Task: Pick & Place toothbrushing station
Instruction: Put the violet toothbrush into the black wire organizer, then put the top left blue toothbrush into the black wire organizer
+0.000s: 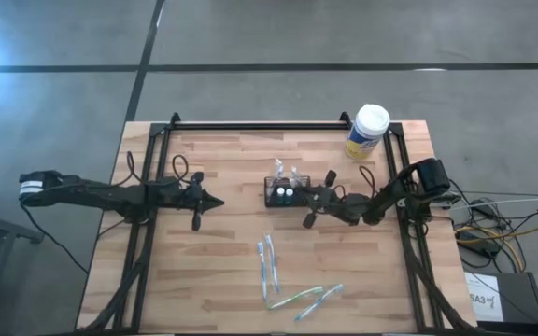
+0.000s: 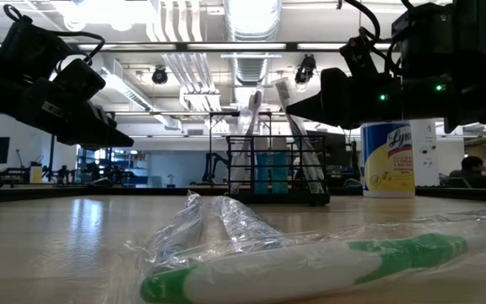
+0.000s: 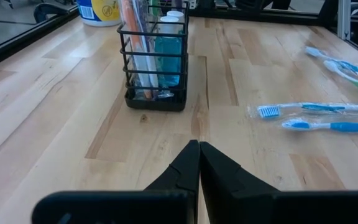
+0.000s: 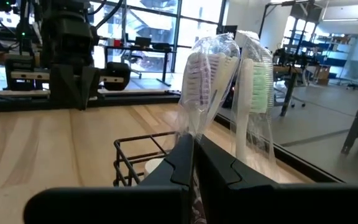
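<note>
Both hands are pinched together on nothing; the toothbrushing station [image 1: 281,192] stands mid-counter [image 1: 222,271], right hand [image 1: 310,199] just beside it, probably poised to grasp; left hand [image 1: 215,202] waits well apart.

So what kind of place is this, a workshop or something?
Probably a robotics lab in an open industrial hall: two robot arms work at a wooden table, the ceiling shows bare ducts and strip lights, and more workbenches and gear stand beyond.

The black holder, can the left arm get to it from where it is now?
Probably yes. The left gripper points at the holder with only bare table between them, though its fingers are shut and must open first.
</note>
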Available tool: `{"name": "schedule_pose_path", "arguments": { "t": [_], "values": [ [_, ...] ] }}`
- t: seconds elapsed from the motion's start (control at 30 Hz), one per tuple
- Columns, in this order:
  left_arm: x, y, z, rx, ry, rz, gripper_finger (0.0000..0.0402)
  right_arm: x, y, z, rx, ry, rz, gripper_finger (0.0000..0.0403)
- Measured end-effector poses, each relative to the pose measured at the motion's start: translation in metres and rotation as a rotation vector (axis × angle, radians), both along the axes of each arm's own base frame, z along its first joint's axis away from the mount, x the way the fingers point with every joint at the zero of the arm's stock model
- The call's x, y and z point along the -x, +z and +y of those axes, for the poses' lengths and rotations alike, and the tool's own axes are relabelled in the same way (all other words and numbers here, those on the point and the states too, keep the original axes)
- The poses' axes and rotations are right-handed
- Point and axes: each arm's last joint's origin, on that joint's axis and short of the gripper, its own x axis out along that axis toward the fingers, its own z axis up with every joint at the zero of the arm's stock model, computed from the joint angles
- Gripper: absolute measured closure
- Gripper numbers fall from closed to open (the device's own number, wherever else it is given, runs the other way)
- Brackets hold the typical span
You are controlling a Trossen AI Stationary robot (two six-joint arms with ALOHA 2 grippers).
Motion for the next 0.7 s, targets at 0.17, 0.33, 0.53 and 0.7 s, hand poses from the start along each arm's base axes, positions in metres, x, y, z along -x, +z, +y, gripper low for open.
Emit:
{"name": "schedule_pose_path", "arguments": {
  "t": [0.17,0.33,0.53,0.7],
  "values": [
    [0.0,0.0,0.0,0.0,0.0,-0.001,0.0388,0.002,0.006,0.0,-0.026,0.013,-0.029,0.0384],
    [0.0,0.0,0.0,0.0,0.0,0.0,0.0388,0.004,0.013,0.001,-0.053,0.043,-0.057,0.0338],
    [0.0,0.0,0.0,0.0,0.0,-0.001,0.0388,0.011,0.017,-0.001,-0.089,0.035,-0.055,0.028],
    [0.0,0.0,0.0,0.0,0.0,-0.001,0.0388,0.024,0.034,-0.002,-0.064,0.033,-0.106,0.0257]
  ]
}}
